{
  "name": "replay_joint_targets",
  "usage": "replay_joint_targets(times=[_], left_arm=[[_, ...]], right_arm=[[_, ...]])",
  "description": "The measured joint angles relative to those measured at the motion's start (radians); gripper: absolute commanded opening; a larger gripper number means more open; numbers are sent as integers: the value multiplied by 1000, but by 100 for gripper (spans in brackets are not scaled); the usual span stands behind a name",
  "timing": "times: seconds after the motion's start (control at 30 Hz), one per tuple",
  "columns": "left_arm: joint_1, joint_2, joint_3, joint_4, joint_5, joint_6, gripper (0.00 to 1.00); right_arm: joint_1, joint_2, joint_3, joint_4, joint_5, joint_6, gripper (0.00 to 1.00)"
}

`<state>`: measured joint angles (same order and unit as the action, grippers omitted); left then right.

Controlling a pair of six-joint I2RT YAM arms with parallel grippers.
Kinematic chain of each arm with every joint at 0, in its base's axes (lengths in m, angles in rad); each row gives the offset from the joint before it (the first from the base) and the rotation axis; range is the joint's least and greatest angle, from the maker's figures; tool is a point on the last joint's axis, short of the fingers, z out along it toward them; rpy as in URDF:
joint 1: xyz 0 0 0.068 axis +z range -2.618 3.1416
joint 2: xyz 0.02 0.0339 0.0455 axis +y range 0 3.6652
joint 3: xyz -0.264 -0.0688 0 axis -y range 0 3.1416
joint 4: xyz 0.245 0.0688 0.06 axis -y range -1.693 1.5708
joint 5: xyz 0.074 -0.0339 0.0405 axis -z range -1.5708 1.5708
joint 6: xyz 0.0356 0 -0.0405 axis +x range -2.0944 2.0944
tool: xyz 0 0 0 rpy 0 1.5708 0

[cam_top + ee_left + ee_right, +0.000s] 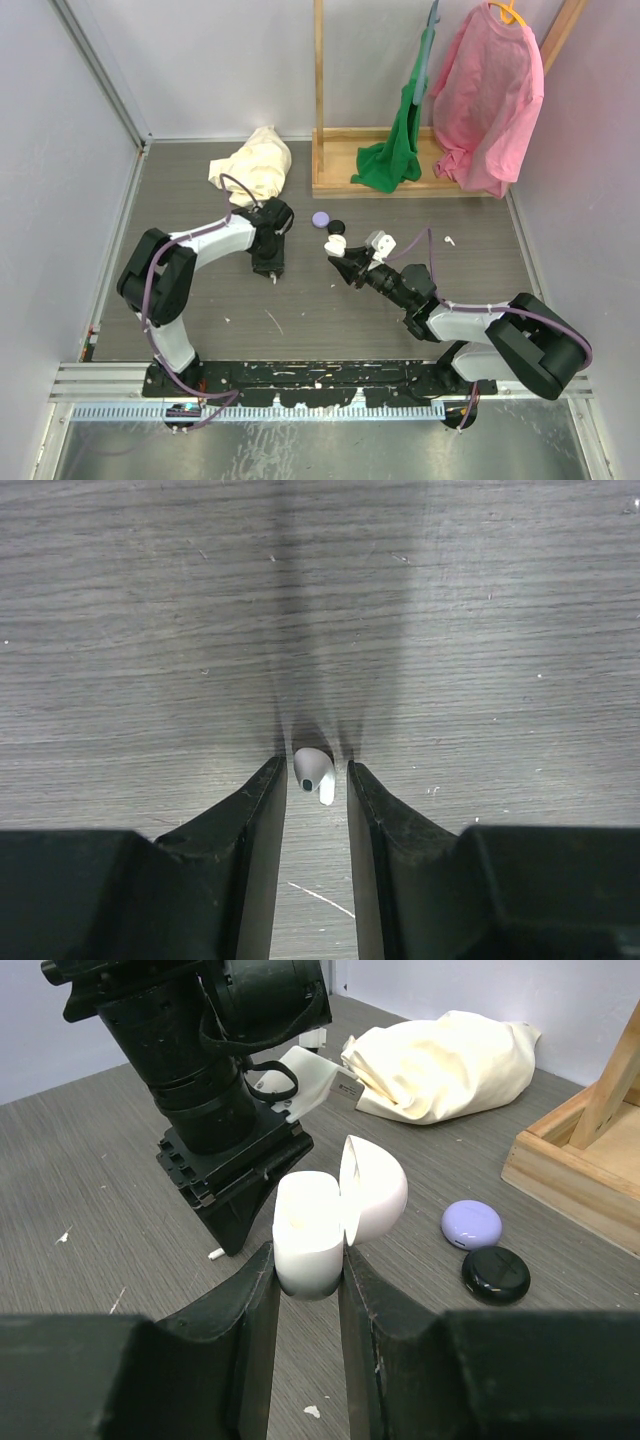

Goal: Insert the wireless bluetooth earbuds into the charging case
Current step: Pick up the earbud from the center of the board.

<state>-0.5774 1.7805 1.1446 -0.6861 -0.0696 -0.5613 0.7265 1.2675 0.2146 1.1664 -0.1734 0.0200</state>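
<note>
A white earbud [313, 773] lies on the grey table, just between the tips of my left gripper [316, 767]. The jaws are open with a narrow gap, one on each side of the earbud, not clamping it. In the top view the left gripper [272, 270] points down at the table left of centre. My right gripper [307, 1258] is shut on the white charging case [308, 1232], lid [375, 1188] hinged open, held above the table near the left gripper. The case shows in the top view [337, 243]. The earbud's stem [215, 1254] peeks out beneath the left fingers.
A purple round case [320, 219] and a black round case [338, 224] lie just beyond the grippers. A cream cloth [255, 165] lies at the back left. A wooden rack [340, 185] with a green cloth [395, 155] and pink shirt [487, 95] stands at the back right.
</note>
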Motion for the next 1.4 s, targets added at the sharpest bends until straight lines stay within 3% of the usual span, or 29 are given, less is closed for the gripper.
replay_joint_targets(times=[0.57, 0.87, 1.17, 1.4], left_arm=[[2, 26, 19, -26, -2, 1, 13], [2, 19, 17, -21, 1, 9, 11], [2, -206, -47, 69, 42, 57, 12], [2, -410, -142, 240, 109, 97, 13]], right_arm=[[0, 0, 0, 0, 0, 0, 1], [0, 0, 0, -1, -19, -2, 1], [0, 0, 0, -2, -63, -4, 1], [0, 0, 2, -2, -117, -2, 1]])
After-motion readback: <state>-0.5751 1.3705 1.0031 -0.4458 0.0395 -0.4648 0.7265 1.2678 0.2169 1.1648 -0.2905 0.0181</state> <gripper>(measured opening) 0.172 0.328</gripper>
